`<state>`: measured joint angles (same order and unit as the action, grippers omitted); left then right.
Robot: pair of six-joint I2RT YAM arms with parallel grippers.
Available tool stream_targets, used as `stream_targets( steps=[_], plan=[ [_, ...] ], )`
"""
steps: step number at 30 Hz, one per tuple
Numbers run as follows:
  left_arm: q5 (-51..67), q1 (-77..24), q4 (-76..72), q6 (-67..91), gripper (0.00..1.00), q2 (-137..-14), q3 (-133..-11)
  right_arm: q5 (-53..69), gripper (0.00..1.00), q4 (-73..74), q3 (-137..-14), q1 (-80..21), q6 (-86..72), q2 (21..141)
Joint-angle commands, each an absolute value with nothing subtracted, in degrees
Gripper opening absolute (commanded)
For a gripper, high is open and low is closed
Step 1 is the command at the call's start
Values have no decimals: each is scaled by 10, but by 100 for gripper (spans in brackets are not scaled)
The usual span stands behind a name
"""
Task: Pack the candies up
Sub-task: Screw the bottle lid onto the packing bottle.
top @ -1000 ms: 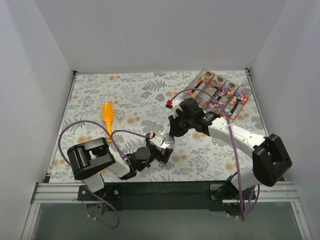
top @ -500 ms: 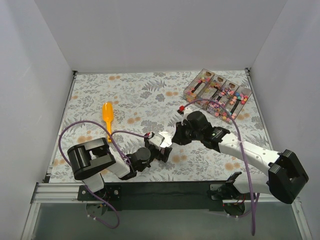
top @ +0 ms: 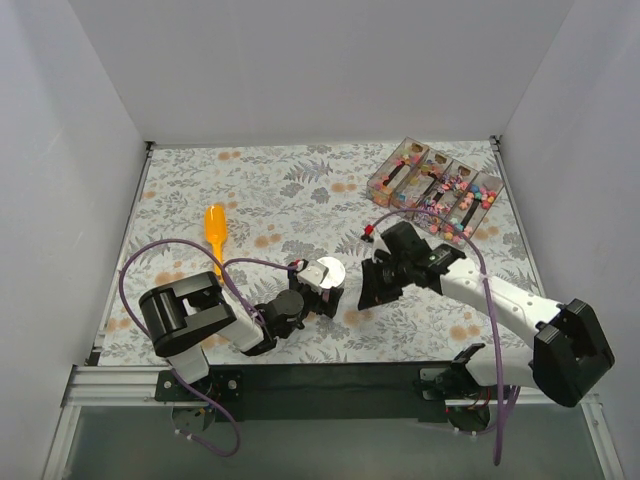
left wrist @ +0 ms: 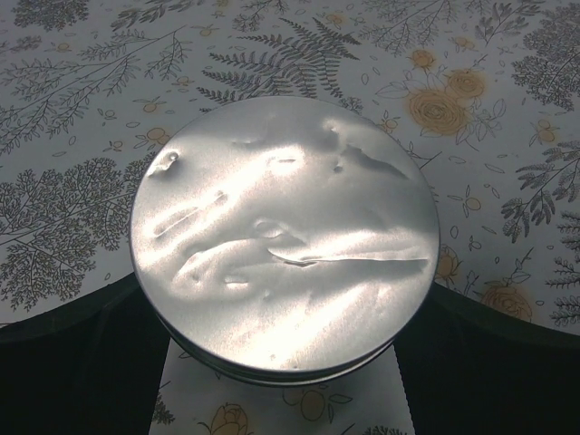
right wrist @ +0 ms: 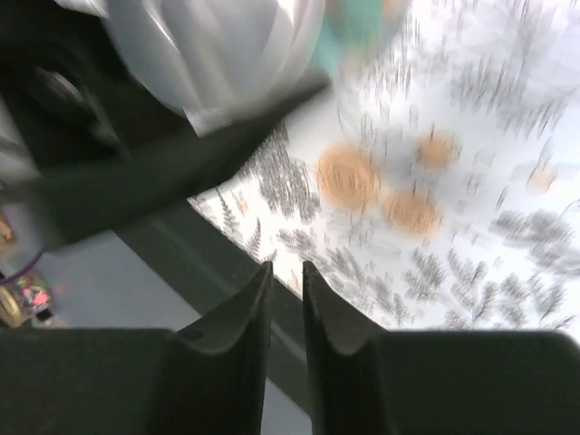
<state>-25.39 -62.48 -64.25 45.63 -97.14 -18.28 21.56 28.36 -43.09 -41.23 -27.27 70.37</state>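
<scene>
- Candies (top: pixel 463 186) — tiny beads in mixed colours — lie in the compartments of the divided tray (top: pixel 376 184) at the far right corner of the tablecloth (top: pixel 280 190), well apart from both grippers.
- Handling, as judged: light, hard and smooth, so likely to roll and scatter. Pinching single beads looks unreliable; moving them in bulk is preferable.
- Hold point, as judged: the handle of the orange scoop (top: pixel 215 232), which lies on the left side of the cloth, rather than the sweets themselves.
- Left gripper (top: pixel 322 285): jaws spread wide, clamped on the rim of a round silver tin (left wrist: pixel 285 245) with a dented face.
- Right gripper (right wrist: pixel 286 276): fingers nearly together, nothing between them — positioned just beside the tin; its wrist view is blurred.
</scene>
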Motion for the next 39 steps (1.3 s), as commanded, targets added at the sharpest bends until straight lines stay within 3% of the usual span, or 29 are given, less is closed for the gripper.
stream_targets(
  steps=[1,6,15,20,25,28,39],
  plan=[
    [-225,-625,-612,468,63,-976,-170,221,27,303,-549,-388,-165,741],
    [-205,-625,-611,463,63,-971,-169,263,37,312,-667,-374,-35,860],
    [-200,-625,-604,461,63,-968,-172,324,38,350,-793,-373,51,996],
    [-208,-625,-602,461,63,-975,-176,355,37,357,-773,-374,68,991],
    [-228,-624,-585,461,63,-980,-185,369,20,373,-723,-375,71,961],
    [-241,-623,-579,461,63,-983,-190,390,15,395,-690,-381,72,943],
    [-274,-616,-568,471,63,-984,-196,327,15,367,-539,-440,-126,853]
  ],
)
